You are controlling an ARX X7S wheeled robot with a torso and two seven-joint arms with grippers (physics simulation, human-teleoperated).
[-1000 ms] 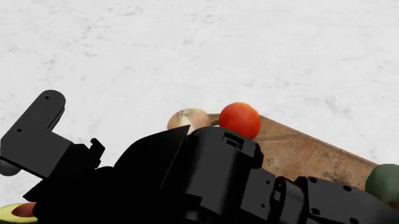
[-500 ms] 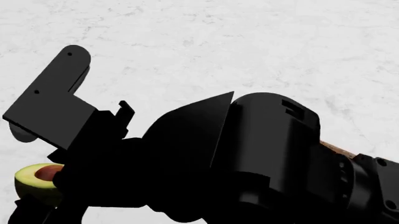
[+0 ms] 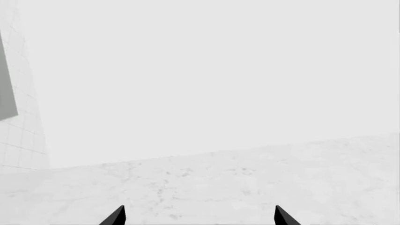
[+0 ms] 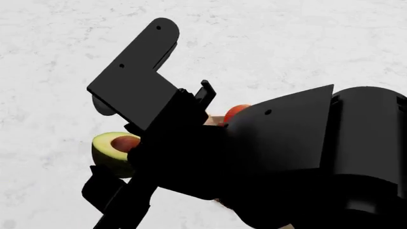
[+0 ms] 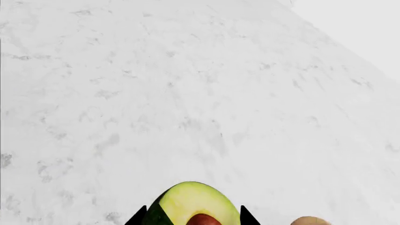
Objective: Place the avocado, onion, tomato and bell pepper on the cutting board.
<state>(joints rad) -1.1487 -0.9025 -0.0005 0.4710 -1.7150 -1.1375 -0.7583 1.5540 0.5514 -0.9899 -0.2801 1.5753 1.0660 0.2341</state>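
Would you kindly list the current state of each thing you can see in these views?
Avocado: held between the right gripper's fingertips, cut face with pit showing, off the counter.
Right gripper: shut on the avocado.
Left gripper: open, empty, above the counter.
Tomato: mostly hidden behind the arm; resting place cannot be told.
Onion: only a sliver visible at the wrist view's edge.

I see a white, marble-like countertop [image 5: 187,93] with faint grey mottling and a matt finish. The halved avocado [image 5: 195,204] has smooth yellow-green flesh and a glossy brown pit. My right arm's black housing [image 4: 286,157] looks like matt plastic. The round red tomato [image 4: 237,111] looks smooth.
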